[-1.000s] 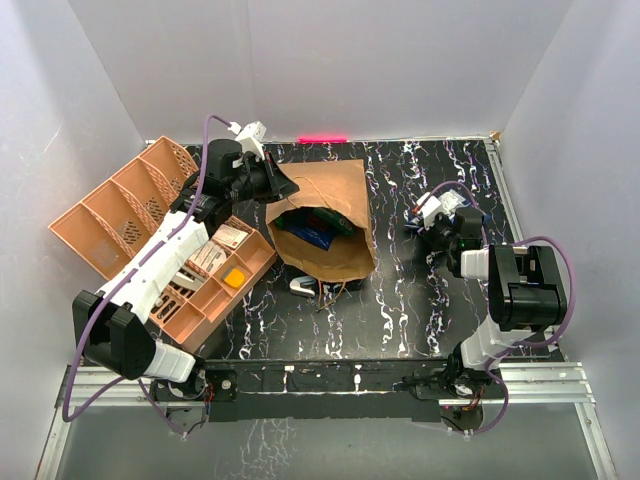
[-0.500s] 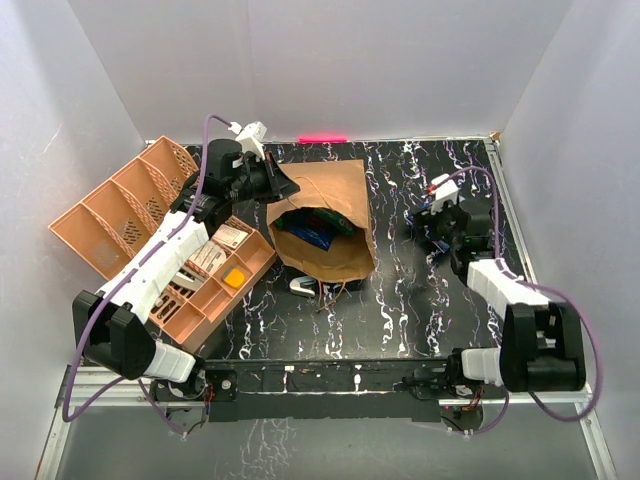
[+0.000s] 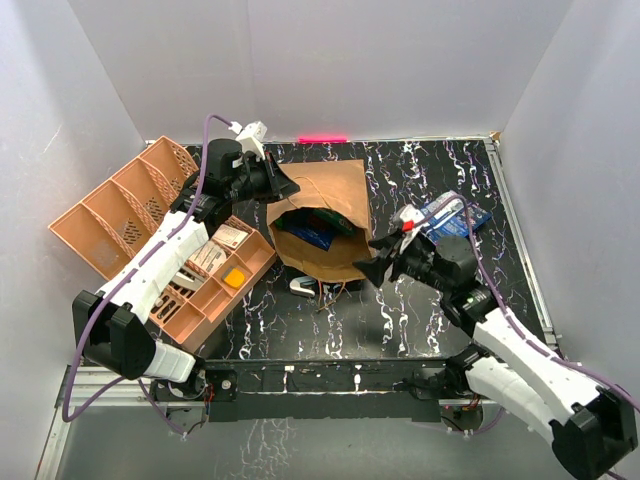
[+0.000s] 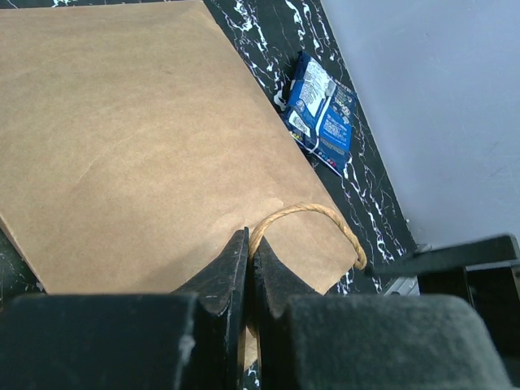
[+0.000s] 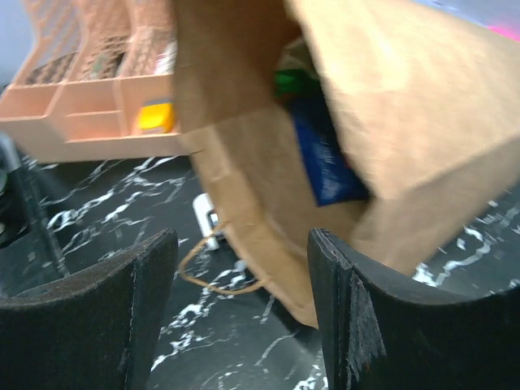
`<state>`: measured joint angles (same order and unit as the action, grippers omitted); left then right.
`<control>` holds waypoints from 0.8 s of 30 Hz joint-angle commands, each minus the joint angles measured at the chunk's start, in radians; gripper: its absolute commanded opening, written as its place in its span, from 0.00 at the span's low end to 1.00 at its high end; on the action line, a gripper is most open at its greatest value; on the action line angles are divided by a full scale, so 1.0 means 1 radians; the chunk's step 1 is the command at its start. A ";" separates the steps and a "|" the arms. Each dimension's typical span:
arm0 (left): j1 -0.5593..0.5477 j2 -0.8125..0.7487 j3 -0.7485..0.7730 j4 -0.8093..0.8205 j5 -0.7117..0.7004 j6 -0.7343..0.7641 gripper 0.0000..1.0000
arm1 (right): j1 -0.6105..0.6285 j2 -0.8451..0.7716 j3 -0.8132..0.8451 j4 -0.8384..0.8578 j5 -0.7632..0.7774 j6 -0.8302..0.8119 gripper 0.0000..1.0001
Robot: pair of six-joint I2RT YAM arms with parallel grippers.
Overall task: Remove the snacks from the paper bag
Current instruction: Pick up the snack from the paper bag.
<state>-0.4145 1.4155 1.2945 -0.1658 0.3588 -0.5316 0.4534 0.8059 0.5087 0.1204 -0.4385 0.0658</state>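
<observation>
The brown paper bag (image 3: 340,190) lies on its side mid-table, mouth toward the near edge. My left gripper (image 3: 283,186) is shut on one twisted loop handle (image 4: 313,213) at the bag's upper edge (image 4: 130,138) and holds the mouth up. Inside show a dark blue snack packet (image 3: 305,233) (image 5: 327,162) and a green one (image 3: 346,222) (image 5: 296,81). Another blue packet (image 3: 455,215) (image 4: 322,114) lies on the table to the right of the bag. My right gripper (image 3: 375,268) (image 5: 242,248) is open and empty just in front of the bag's mouth (image 5: 244,203).
An orange divided tray (image 3: 255,268) (image 5: 97,122) with small items sits left of the bag, and a second orange tray (image 3: 110,215) leans tipped behind it. A small white object (image 3: 303,287) (image 5: 205,215) and the bag's lower handle loop (image 5: 213,276) lie by the mouth.
My right arm has swung from the right side of the table to the bag's mouth. It opened and left the blue packet lying on the right. The left arm has not moved.
</observation>
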 commanded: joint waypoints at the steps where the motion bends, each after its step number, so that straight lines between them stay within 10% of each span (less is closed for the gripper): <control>1: 0.006 -0.024 0.041 0.001 0.025 0.026 0.00 | 0.135 -0.053 0.020 -0.027 -0.018 -0.073 0.67; 10: 0.007 -0.029 0.075 -0.015 0.033 0.037 0.00 | 0.407 0.177 0.029 0.143 0.137 -0.520 0.64; 24: 0.006 -0.024 0.111 -0.048 0.045 0.039 0.00 | 0.406 0.766 0.264 0.412 0.467 -0.774 0.57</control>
<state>-0.4145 1.4158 1.3514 -0.2020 0.3828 -0.4980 0.8619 1.4948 0.6819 0.3782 -0.0666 -0.6155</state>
